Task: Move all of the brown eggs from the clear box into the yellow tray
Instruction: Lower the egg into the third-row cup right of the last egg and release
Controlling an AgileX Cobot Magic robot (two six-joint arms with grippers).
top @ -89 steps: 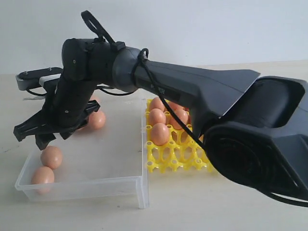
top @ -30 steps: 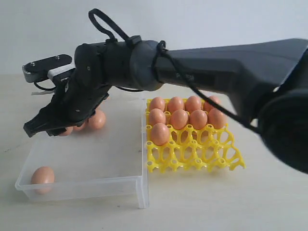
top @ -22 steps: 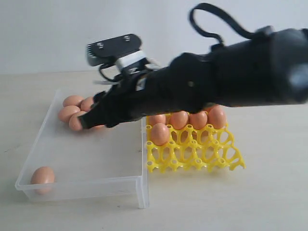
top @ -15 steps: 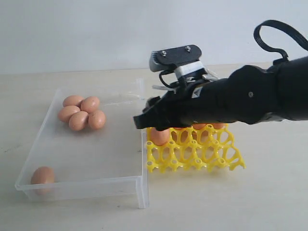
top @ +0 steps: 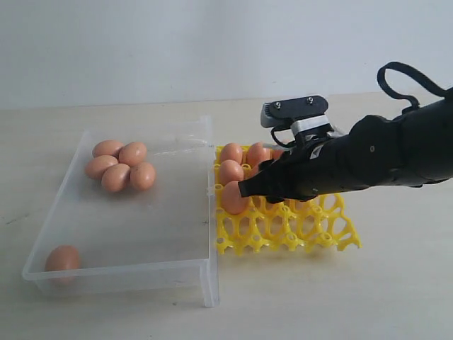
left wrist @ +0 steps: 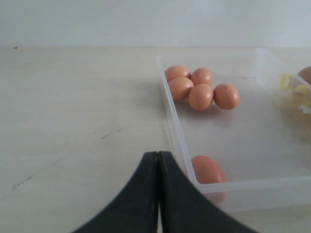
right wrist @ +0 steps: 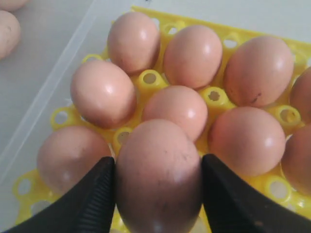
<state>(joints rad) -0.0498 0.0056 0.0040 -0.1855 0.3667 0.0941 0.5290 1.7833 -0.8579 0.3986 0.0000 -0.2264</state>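
My right gripper (right wrist: 158, 182) is shut on one brown egg (right wrist: 158, 170), which hangs just above the yellow tray (right wrist: 63, 116). Several brown eggs (right wrist: 192, 56) fill the tray's cups below it. In the exterior view the right gripper (top: 249, 188) hovers over the tray's (top: 283, 230) left part, its body hiding the held egg. The clear box (top: 120, 278) holds a cluster of several eggs (top: 117, 167) at its far left and one lone egg (top: 62, 258) in the near left corner. My left gripper (left wrist: 158, 155) is shut and empty, outside the box (left wrist: 170, 121) near that lone egg (left wrist: 208, 170).
The box and tray stand side by side on a pale tabletop (top: 318, 297). A white wall (top: 212, 49) rises behind the table. The tray's front rows (top: 297, 237) have open cups. The box floor (top: 148, 219) is bare in the middle.
My right arm has swung from over the box's left side across to above the tray, carrying an egg. The near left corner of the box now holds one egg instead of two.
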